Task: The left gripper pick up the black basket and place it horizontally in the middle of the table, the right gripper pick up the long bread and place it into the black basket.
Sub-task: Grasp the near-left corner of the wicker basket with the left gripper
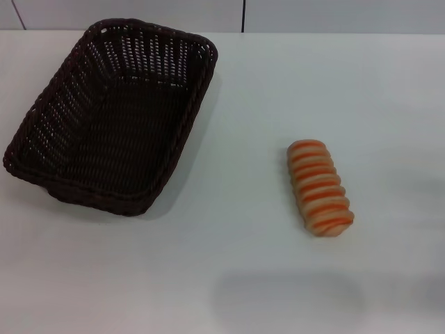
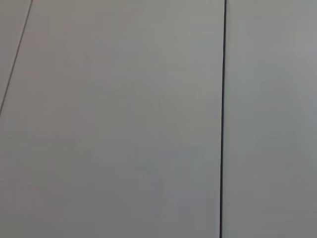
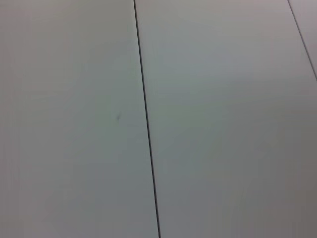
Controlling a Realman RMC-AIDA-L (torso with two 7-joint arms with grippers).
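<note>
The black basket is a large dark woven wicker basket. It stands at the left of the white table, lengthwise away from me and slightly skewed, and it is empty. The long bread, a tan roll with orange-red stripes, lies on the table at the right of centre, apart from the basket. Neither gripper shows in any view. Both wrist views show only plain grey panels with thin dark seams.
A grey panelled wall runs along the table's far edge. Faint shadows lie on the table near the front edge.
</note>
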